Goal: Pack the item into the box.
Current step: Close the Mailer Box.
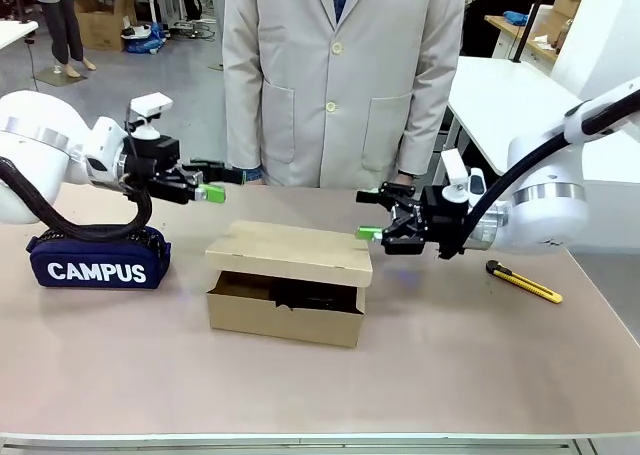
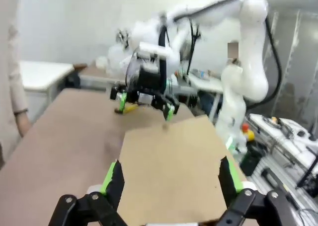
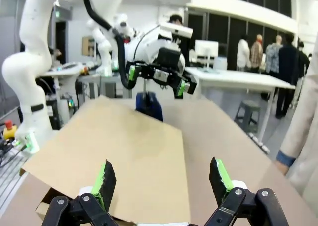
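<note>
Cardboard: a shallow brown cardboard box point(image 1: 288, 283) sits between my two grippers, flap lid lowered but gaping at the front. Inside, a dark elongated shape, likely the small black stapler point(image 1: 308, 297), lies lengthwise. My left gripper point(image 1: 212, 193) and right gripper point(image 1: 372, 233) hover open and empty, the right nearer. Wrist views show the lid's top, not the stapler.

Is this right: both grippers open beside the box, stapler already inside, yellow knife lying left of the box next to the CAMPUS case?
Not quite. The yellow knife lies on the robot's right, beyond the right gripper, not by the CAMPUS case; the front view shows it. The rest holds: left gripper open too, a dark item inside the box.
</note>
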`<action>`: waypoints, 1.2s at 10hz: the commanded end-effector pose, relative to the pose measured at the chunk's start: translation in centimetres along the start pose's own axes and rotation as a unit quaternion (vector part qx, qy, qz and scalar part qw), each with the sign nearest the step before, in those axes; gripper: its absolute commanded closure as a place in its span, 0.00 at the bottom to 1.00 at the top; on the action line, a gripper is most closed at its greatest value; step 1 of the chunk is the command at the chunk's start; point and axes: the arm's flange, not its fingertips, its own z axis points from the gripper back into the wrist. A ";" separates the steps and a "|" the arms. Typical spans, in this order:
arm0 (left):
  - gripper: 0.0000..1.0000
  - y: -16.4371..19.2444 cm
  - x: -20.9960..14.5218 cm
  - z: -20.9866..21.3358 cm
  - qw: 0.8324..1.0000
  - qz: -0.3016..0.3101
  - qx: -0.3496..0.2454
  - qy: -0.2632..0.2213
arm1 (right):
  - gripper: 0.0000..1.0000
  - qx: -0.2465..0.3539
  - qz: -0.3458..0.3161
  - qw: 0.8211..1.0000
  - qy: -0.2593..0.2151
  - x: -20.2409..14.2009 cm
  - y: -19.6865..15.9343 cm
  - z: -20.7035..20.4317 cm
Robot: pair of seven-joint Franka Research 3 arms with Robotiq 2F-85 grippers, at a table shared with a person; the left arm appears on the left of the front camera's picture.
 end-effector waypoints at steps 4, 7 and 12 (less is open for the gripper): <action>0.00 -0.5 -3.7 -1.8 0.990 -0.001 -0.049 0.133 | 0.00 0.024 -0.045 0.992 0.114 -1.3 1.9 -2.2; 0.00 -0.2 -5.0 -2.3 0.986 0.015 -0.048 0.162 | 0.00 0.029 -0.050 0.990 0.126 -1.5 2.0 -2.2; 0.00 -2.5 -0.2 2.2 0.997 -0.049 -0.028 0.048 | 0.00 0.103 -0.080 0.991 0.017 3.6 1.3 4.1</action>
